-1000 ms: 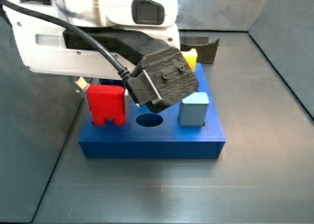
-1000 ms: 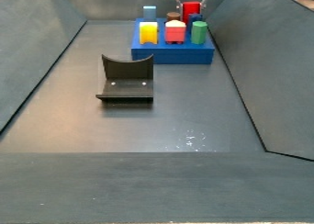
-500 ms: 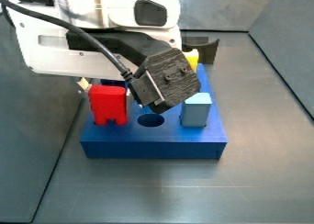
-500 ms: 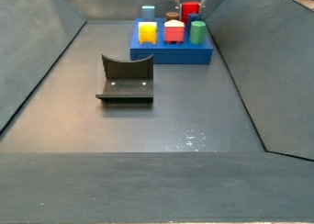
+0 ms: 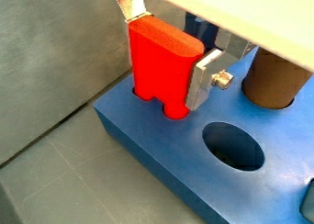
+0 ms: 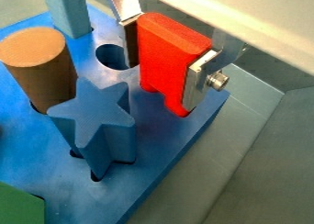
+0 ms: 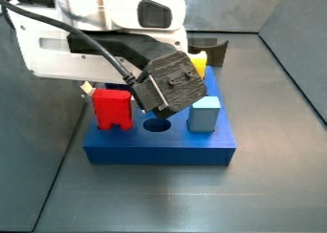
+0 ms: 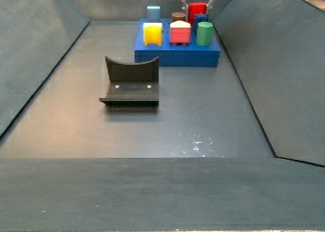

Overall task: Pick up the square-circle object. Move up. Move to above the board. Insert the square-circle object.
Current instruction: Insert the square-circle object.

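The gripper (image 5: 166, 58) has its fingers (image 5: 205, 79) clenched on the upright red block (image 5: 162, 64), whose foot sits in the blue board (image 5: 147, 131) directly below them.

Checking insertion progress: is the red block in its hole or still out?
In: the square-circle object stands upright, base sunk into the board, hand around it.
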Tool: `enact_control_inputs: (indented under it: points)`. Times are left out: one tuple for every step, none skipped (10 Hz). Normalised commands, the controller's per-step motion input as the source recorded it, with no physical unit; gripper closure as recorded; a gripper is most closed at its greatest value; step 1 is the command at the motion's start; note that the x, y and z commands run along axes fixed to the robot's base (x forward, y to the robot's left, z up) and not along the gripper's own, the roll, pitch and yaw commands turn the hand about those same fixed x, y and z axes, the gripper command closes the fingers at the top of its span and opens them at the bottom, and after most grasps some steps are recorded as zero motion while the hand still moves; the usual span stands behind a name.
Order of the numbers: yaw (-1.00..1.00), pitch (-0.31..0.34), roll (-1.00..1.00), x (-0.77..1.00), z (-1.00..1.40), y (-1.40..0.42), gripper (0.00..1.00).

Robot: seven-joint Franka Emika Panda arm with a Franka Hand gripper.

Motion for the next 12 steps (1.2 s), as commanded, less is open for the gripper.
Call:
enact_control_inputs:
  points:
    - [0.0,0.0,0.0,0.0,-0.02,0.0,1.0]
    - [0.0,-0.274,0.16,-0.13,-0.63,0.0,1.0]
    - [0.0,-0.279,0.16,-0.15,-0.65,-0.01,1.0]
    - [0.0,-0.274,0.16,-0.16,-0.66,0.0,1.0]
    - [0.0,-0.266,0.16,-0.18,-0.68,0.0,1.0]
    - [0.0,-0.297,0.12,-0.14,-0.65,-0.03,1.0]
    - [0.0,-0.32,0.11,-0.11,-0.62,-0.05,1.0]
    - [0.0,-0.339,0.11,-0.12,-0.57,-0.07,1.0]
    - [0.0,-0.387,0.05,-0.22,-0.49,-0.06,1.0]
    - [0.0,-0.279,-0.02,-0.09,-0.33,0.0,1.0]
    - [0.0,-0.186,-0.06,-0.03,-0.23,0.0,1.0]
    - [0.0,-0.161,-0.09,-0.02,-0.18,0.0,1.0]
